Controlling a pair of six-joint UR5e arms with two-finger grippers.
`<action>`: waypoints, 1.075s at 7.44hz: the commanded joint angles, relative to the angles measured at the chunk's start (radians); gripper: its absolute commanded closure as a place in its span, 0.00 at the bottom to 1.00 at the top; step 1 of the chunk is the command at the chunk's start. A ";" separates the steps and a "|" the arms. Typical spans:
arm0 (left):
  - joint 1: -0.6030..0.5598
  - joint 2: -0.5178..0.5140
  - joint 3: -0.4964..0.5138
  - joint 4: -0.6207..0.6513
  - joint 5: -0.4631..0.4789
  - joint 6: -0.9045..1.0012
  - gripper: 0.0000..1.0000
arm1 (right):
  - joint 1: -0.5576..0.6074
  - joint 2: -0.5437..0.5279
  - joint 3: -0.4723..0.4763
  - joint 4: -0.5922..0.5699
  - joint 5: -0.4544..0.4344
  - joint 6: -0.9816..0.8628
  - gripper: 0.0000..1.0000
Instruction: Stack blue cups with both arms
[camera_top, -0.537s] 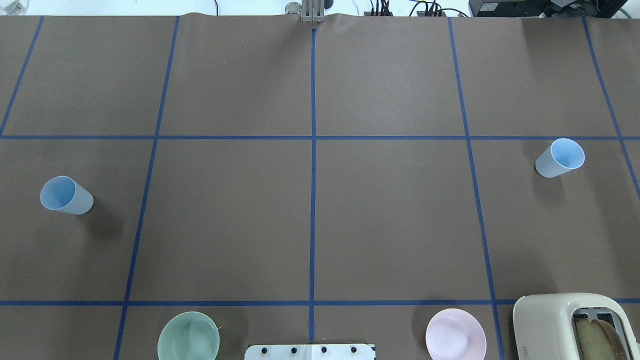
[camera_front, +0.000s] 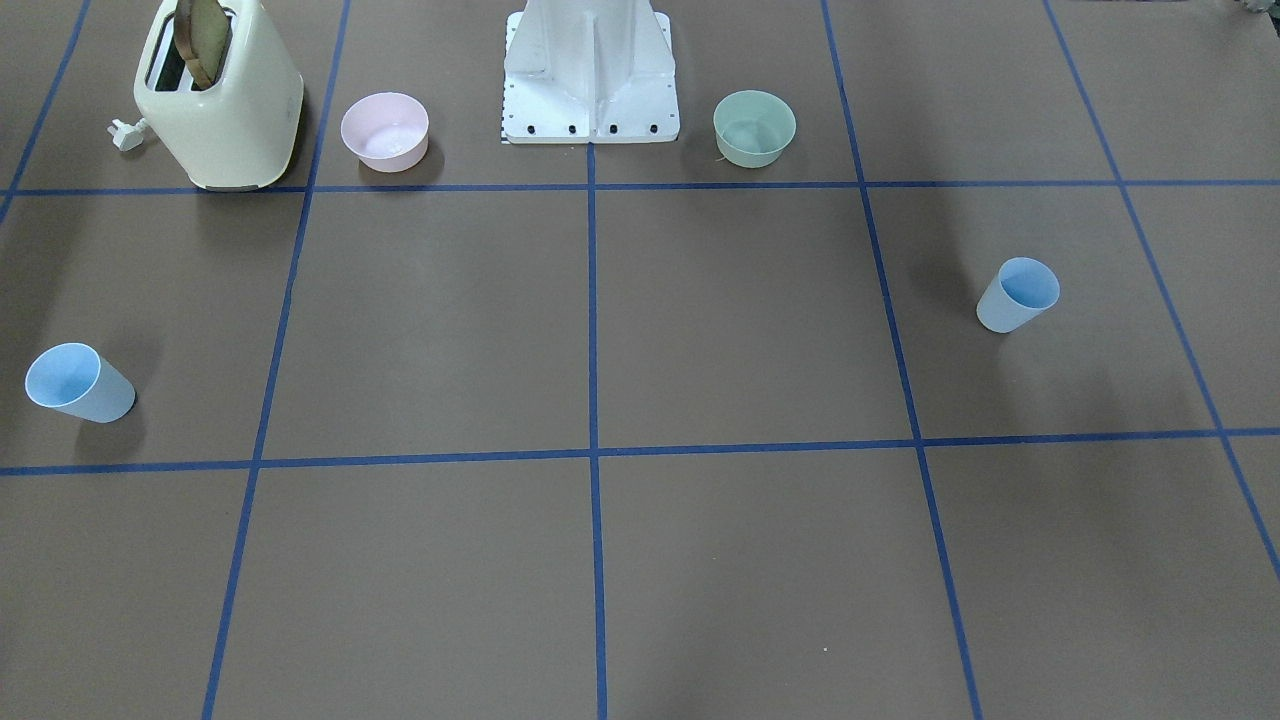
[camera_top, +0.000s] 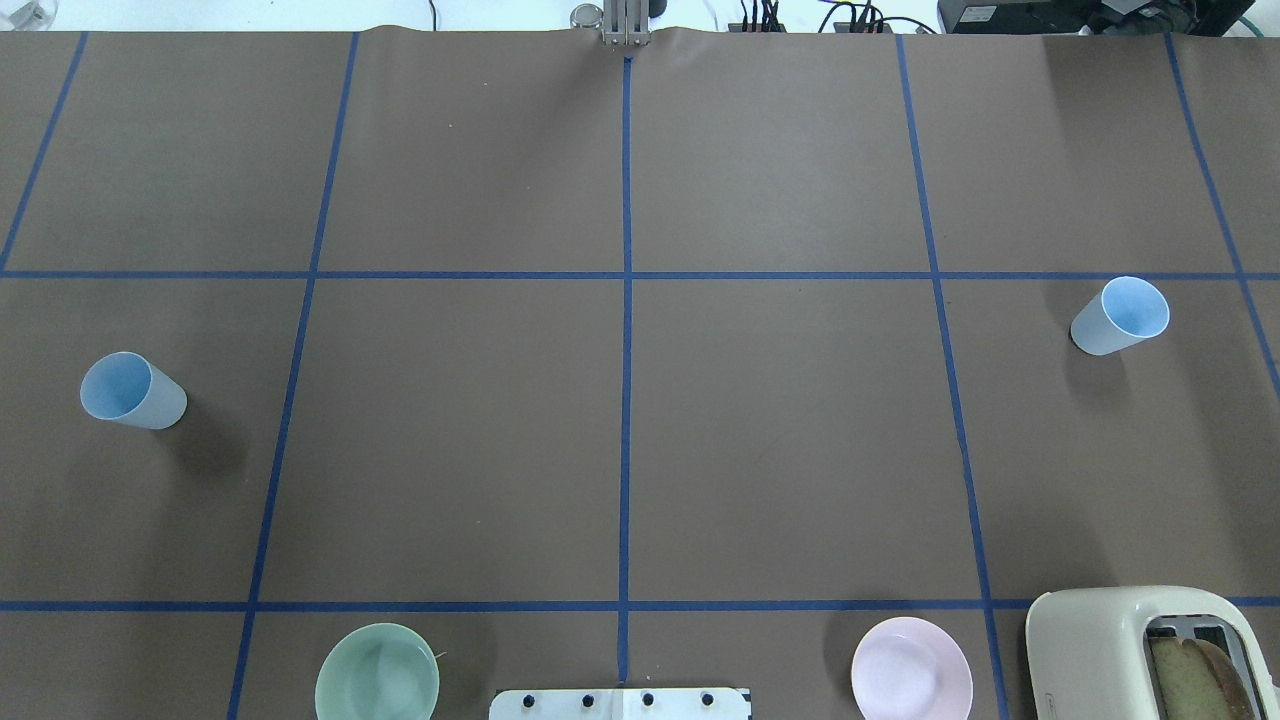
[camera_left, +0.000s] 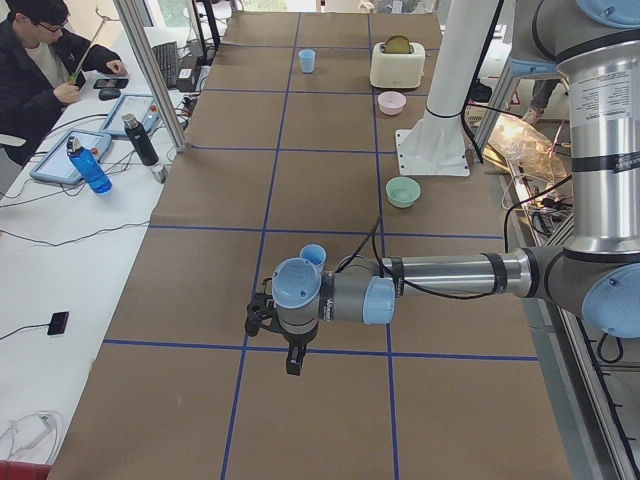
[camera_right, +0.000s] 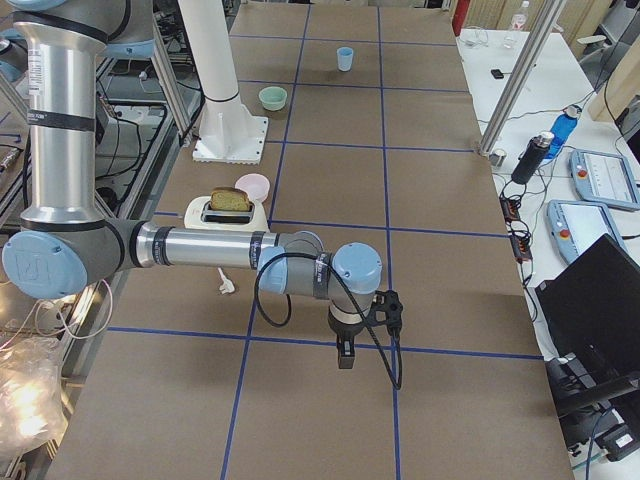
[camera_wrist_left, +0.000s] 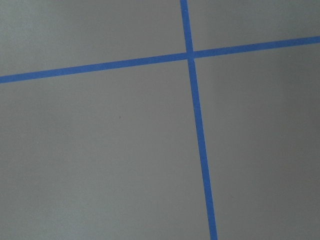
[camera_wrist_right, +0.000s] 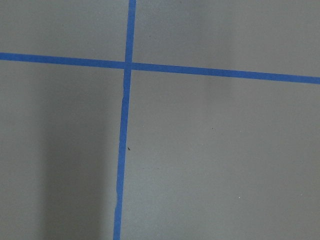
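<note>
The left gripper (camera_left: 292, 366) is seen only from the table's left end, pointed down above the tabletop (camera_top: 780, 440). Whether its jaws are wide or narrow cannot be told, and nothing is seen held in it. The same holds for the right gripper (camera_right: 346, 358), shown only from the right end and likewise pointed down. Each wrist camera shows nothing but bare brown surface crossed by blue tape lines (camera_top: 626, 300); no cup is framed by either.

One blue cup (camera_top: 132, 391) stands mouth up on the robot's left half. In the left-end view it is seen just beyond the left wrist, near the gripper but apart from it. The other blue cup (camera_top: 1120, 316) stands mouth up on the robot's right half, well apart from the first, with the whole middle of the tabletop between them.

Along the robot's edge are set a green bowl (camera_top: 377, 672), the white base stand (camera_top: 620, 703), a pink bowl (camera_top: 911, 668) and a cream toaster (camera_top: 1110, 650) with bread in a slot.

The task is judged to be at its very start: neither cup is grasped, lifted or nested. Both pickups, the bringing together and the stacking are left to be done.
</note>
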 joint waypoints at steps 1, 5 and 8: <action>0.000 0.000 -0.004 -0.004 -0.002 0.001 0.02 | 0.000 0.005 0.038 -0.002 0.003 0.009 0.00; 0.000 -0.033 -0.024 -0.025 0.005 -0.007 0.02 | 0.000 0.005 0.088 0.266 0.095 0.152 0.00; 0.000 -0.081 -0.015 -0.271 -0.001 -0.054 0.02 | -0.019 0.021 0.086 0.333 0.095 0.159 0.00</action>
